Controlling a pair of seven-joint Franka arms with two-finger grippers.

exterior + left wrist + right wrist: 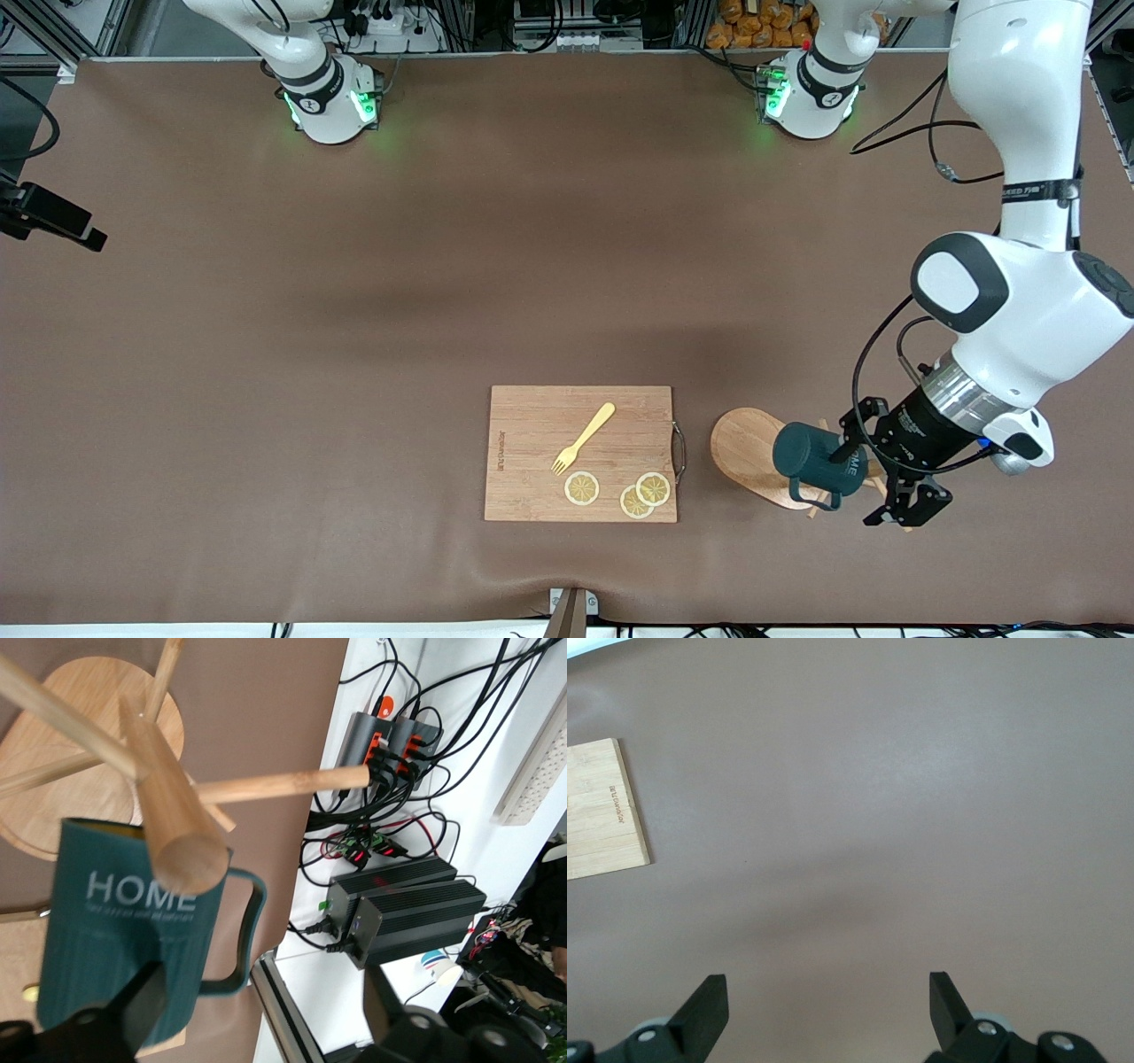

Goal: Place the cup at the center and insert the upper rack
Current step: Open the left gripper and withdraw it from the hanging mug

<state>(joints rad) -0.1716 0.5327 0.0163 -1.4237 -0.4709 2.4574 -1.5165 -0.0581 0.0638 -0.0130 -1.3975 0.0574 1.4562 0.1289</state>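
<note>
Teal HOME cup (811, 459) is hanging on a peg of the wooden mug tree (753, 454), beside the cutting board (532, 434). Left gripper (877, 478) is moving w/ fingers spread right at the cup, nothing pinched; right gripper (828, 1010) is waiting, spread, over bare table. Best to back straight off w/o nudging the handle.

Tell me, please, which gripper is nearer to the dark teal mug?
Left. The left gripper is open right beside the dark teal mug on the wooden mug tree; the right gripper waits elsewhere over bare table.
</note>
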